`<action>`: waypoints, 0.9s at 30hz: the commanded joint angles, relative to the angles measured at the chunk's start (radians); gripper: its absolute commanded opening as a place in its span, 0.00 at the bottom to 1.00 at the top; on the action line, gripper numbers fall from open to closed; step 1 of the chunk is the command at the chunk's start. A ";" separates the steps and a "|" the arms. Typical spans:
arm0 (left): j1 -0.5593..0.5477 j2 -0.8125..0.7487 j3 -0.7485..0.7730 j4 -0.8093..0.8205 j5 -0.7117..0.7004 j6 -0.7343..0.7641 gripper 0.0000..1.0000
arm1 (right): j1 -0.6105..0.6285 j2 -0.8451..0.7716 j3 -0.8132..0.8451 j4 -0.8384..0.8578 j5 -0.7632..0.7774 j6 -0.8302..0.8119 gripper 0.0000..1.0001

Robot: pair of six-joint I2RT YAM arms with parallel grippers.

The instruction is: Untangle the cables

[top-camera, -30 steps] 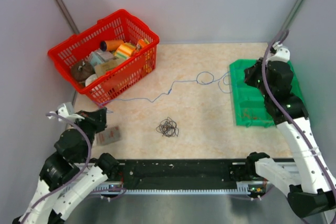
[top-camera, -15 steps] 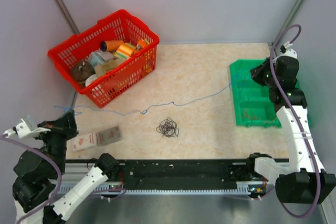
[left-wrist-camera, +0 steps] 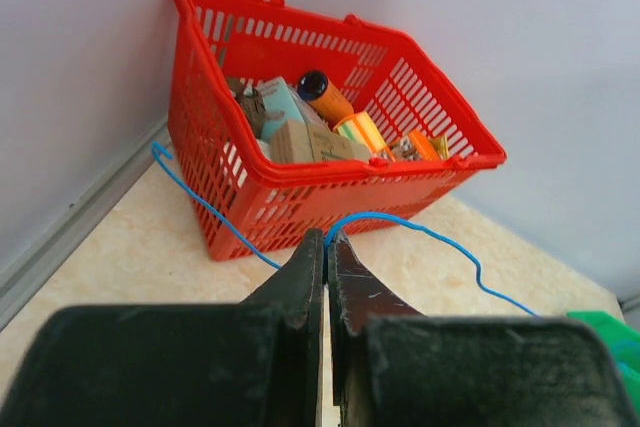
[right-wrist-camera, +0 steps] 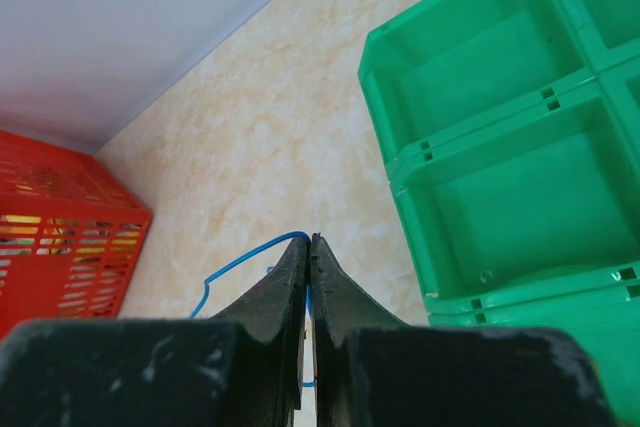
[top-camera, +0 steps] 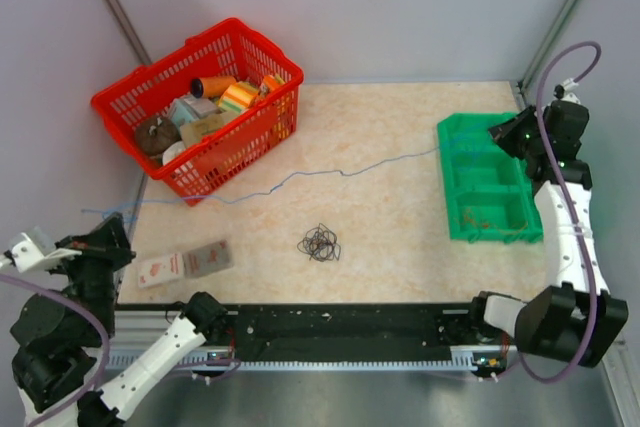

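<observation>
Top external view: the dark tangle of cables (top-camera: 319,243) lies in loose loops on the table (top-camera: 400,227), near the front edge. It is about midway between the arms, well apart from both grippers and touched by neither. Above it a thin blue cable (top-camera: 320,173) runs across the table from the left gripper (top-camera: 112,227) to the right gripper (top-camera: 500,130).

Left wrist view: the left gripper (left-wrist-camera: 325,247) is pinched tight on the blue cable (left-wrist-camera: 390,217), in front of the red basket (left-wrist-camera: 330,172).

Right wrist view: the right gripper (right-wrist-camera: 308,247) is likewise clamped on the blue cable (right-wrist-camera: 250,252), beside the green tray (right-wrist-camera: 385,162).

Two flat packets (top-camera: 185,264) lie left of the tangle. Their print, like that on the basket's contents, is too small to read.
</observation>
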State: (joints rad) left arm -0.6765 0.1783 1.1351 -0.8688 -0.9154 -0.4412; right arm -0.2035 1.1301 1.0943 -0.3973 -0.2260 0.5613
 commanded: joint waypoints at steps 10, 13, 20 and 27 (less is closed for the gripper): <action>-0.001 -0.002 0.005 0.059 0.007 0.062 0.00 | 0.010 0.102 0.081 0.121 -0.145 0.026 0.00; -0.003 0.019 -0.032 0.088 0.062 0.033 0.00 | 0.045 0.068 0.081 0.120 -0.133 0.006 0.00; -0.001 0.090 -0.110 0.180 0.217 -0.030 0.00 | 0.047 0.079 0.177 -0.006 0.057 -0.020 0.00; -0.001 0.138 -0.074 0.200 0.248 0.021 0.00 | 0.047 0.106 0.217 -0.117 0.315 -0.081 0.00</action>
State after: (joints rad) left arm -0.6765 0.3012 1.0275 -0.7403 -0.7036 -0.4450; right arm -0.1593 1.2224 1.2850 -0.4484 -0.0868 0.5346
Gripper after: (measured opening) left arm 0.013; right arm 0.005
